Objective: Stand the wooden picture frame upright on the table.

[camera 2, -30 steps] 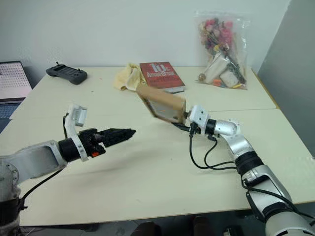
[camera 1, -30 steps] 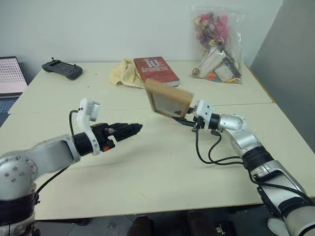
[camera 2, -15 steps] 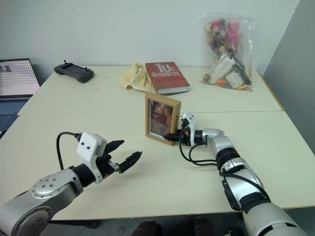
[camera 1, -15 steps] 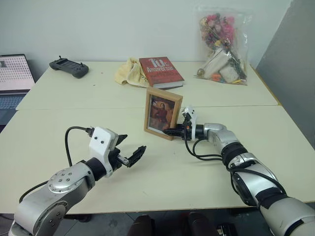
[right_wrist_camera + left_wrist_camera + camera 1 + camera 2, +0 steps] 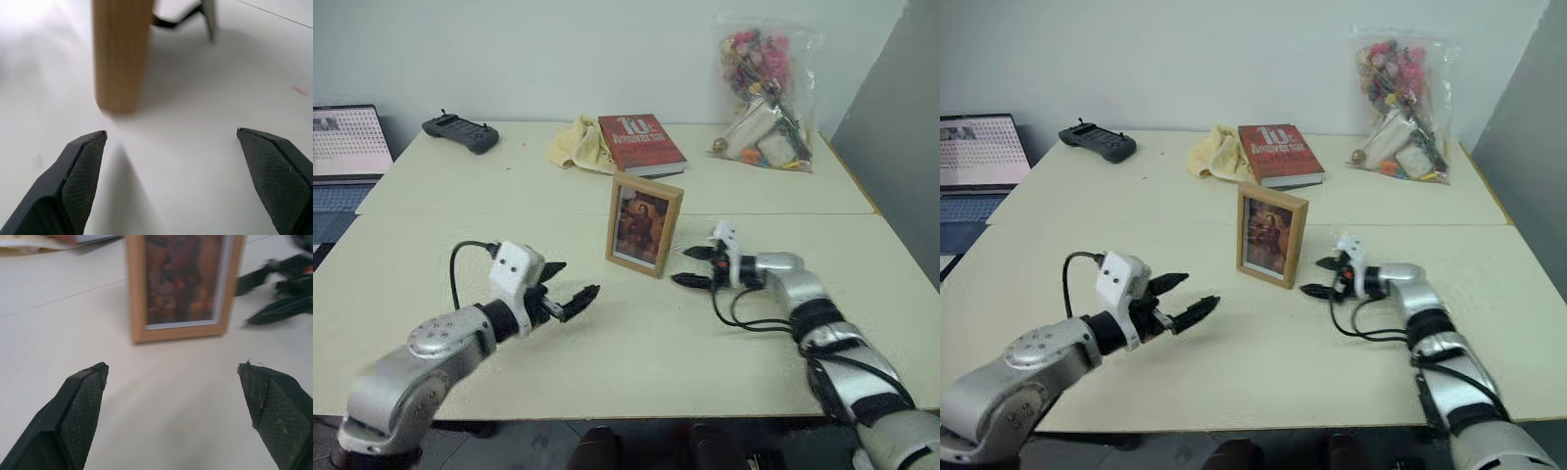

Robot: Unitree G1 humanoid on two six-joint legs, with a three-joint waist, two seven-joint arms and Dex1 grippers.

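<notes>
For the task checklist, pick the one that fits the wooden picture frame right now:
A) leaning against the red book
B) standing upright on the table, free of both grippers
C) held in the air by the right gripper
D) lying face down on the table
B: the wooden picture frame stands upright on the table, with the right gripper open beside it and the left gripper open, well short of it.

A second ago I held the wooden picture frame (image 5: 645, 224) tilted in the air; now it stands upright on the table (image 5: 636, 352), just on my side of the middle seam. My right gripper (image 5: 694, 266) has let go and drawn back toward the right edge, jaws spread, seemingly clear of the frame. My left gripper (image 5: 568, 294) dropped lower.
</notes>
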